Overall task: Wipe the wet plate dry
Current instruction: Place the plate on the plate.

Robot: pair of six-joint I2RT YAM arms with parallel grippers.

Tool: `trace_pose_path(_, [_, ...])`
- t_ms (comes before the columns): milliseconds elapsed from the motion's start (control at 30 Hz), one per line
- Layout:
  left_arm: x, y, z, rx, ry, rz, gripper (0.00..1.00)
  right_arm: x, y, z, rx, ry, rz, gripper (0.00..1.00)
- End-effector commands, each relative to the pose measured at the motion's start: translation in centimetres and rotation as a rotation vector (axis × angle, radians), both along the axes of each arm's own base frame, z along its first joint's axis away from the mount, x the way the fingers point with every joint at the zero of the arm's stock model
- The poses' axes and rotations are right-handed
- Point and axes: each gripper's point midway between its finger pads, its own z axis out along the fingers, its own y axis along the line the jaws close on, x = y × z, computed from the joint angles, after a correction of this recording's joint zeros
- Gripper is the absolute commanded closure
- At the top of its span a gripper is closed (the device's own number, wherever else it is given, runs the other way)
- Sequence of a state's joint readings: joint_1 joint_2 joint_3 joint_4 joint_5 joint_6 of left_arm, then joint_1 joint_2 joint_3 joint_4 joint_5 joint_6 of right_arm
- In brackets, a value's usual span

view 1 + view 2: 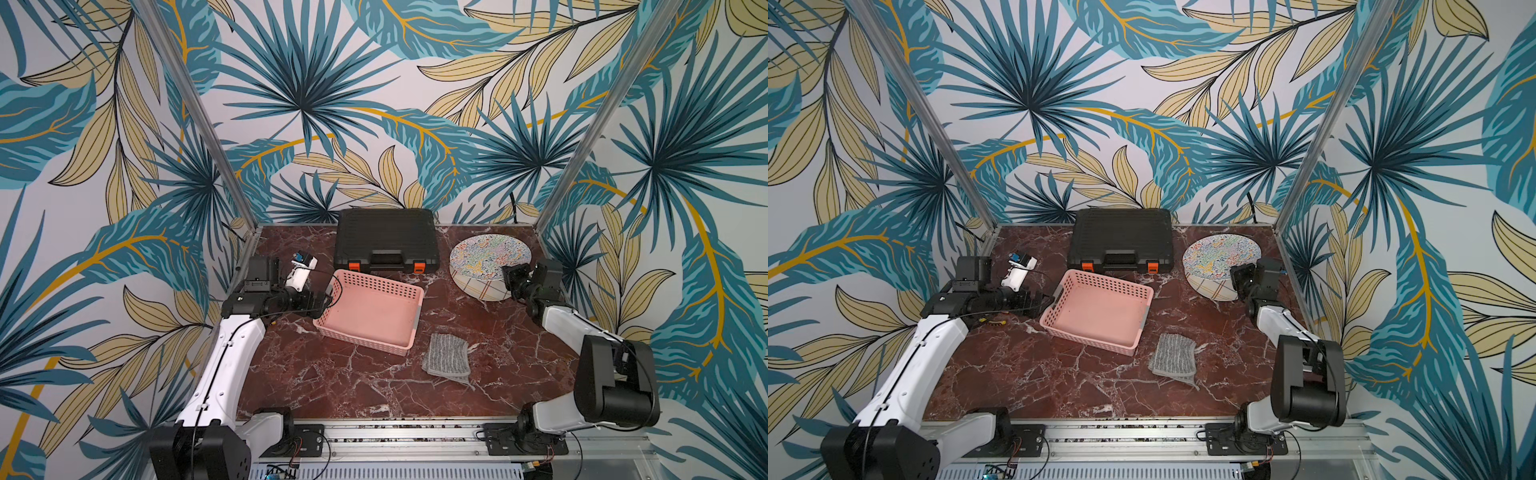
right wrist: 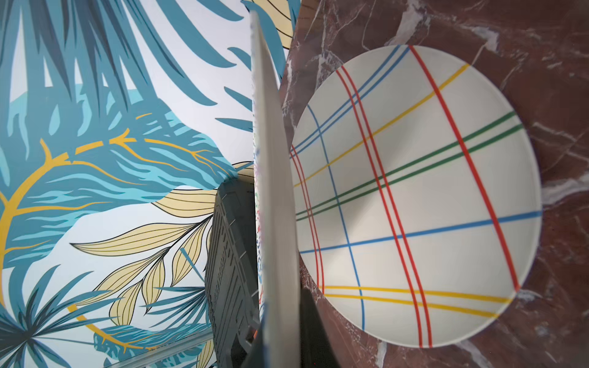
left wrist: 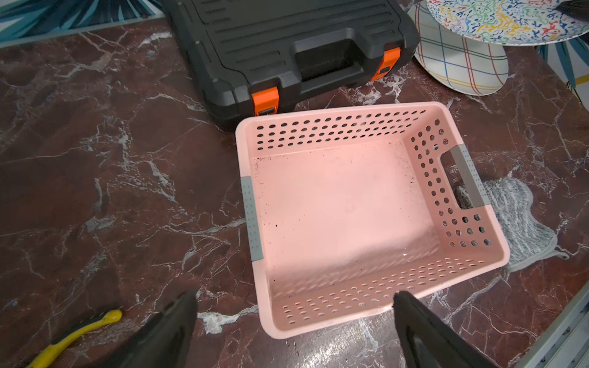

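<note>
In the left wrist view the pink perforated plastic basket [image 3: 334, 207] hides part of the grey striped cloth [image 3: 516, 216] just beside one handle end. Past the basket, the round plate with multicoloured squiggles [image 3: 497, 22] and the black plastic case [image 3: 287, 47] are cropped by the picture's edge; the plate covers part of the white plaid-lined dish [image 3: 459, 67]. The yellow-handled tool [image 3: 108, 318] beside the basket runs off-frame, one end unseen.

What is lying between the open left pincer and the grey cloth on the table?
The pink basket sits between the left pincer and the grey cloth, as both top views show.
</note>
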State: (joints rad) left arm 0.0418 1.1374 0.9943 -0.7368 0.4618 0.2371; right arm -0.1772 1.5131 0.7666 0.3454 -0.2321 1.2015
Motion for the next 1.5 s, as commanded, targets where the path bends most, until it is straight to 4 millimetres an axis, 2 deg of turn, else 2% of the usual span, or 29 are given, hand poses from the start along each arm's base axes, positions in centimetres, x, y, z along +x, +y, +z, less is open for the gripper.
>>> trace_pose_path(0, [0.2,0.4,-0.1,0.002,-0.024,0.016,0.00,1.9,-0.4,3.0,-0.008,-0.135,0.010,1.00])
trace_pose_path(200, [0.4,0.5,-0.3,0.001,-0.025,0.022,0.00,3.3,-1.2,1.0,-0.017,-0.116,0.010,1.00])
trace_pose_path(533, [0.4,0.4,-0.6,-0.004,-0.023,0.021,0.00,4.8,-0.9,-2.6,0.018,-0.088,0.042,1.00])
trace_pose_path(933, [0.3,0.4,-0.8,-0.008,-0.021,0.019,0.00,2.3,-1.2,-6.5,-0.041,0.038,0.044,0.97])
trace_pose_path(1133, [0.3,0.3,-0.8,-0.010,-0.019,0.018,0.00,1.6,-1.5,-7.7,-0.054,0.068,0.043,0.96])
trace_pose_path(1333, [0.2,0.3,-0.9,-0.009,-0.019,0.017,0.00,1.0,-1.7,-8.9,-0.081,0.113,0.046,0.79])
trace_pose_path(1467, [0.2,0.3,-1.0,-0.009,-0.018,0.017,0.00,0.6,-1.8,-9.7,-0.098,0.134,0.044,0.78])
